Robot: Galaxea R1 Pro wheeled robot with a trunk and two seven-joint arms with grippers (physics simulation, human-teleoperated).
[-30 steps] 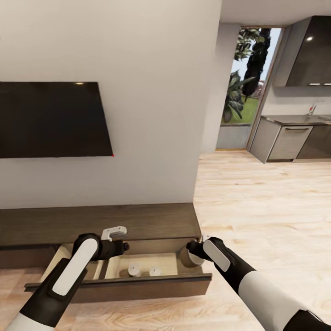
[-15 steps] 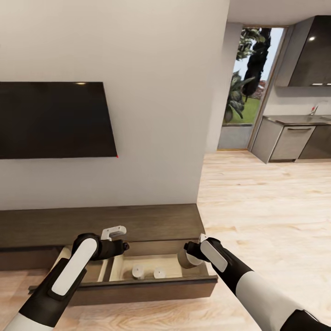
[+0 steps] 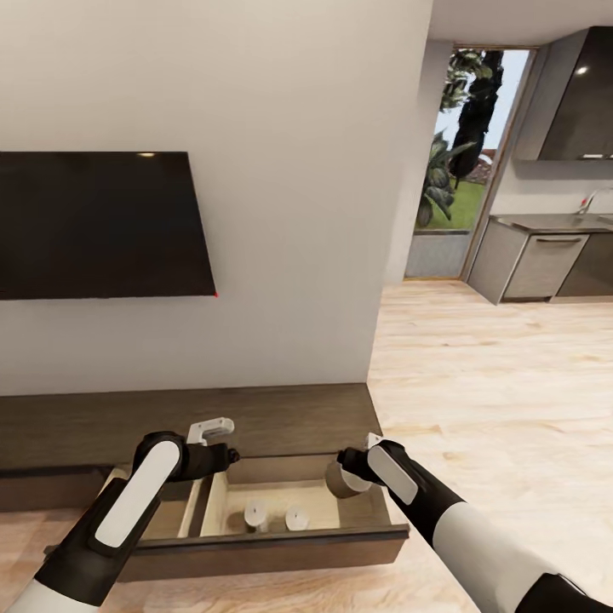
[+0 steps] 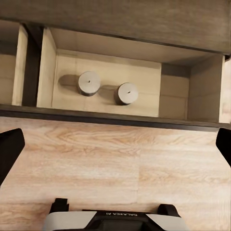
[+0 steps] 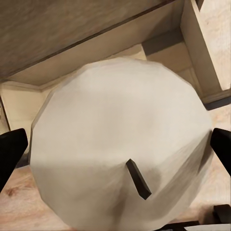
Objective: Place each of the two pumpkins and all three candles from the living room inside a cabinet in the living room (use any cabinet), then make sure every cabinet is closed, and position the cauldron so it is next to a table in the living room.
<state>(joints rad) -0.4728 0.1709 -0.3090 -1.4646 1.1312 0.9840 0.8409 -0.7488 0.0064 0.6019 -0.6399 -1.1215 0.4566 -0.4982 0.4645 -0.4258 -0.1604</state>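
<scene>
Candle [image 5: 120, 159] clamped in right gripper [image 3: 351, 473] above open drawer [image 3: 255, 545] | two candles [image 4: 89, 83] seen inside drawer | left gripper [image 4: 115, 144] spread wide, empty

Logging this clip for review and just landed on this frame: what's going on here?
The robot stands at the low brown cabinet under the wall TV, whose drawer is pulled open. Two candles already stand upright inside it, side by side. The right gripper holds a third candle over the drawer's right end, not yet set down. The left gripper is open and empty above the drawer's left part.
</scene>
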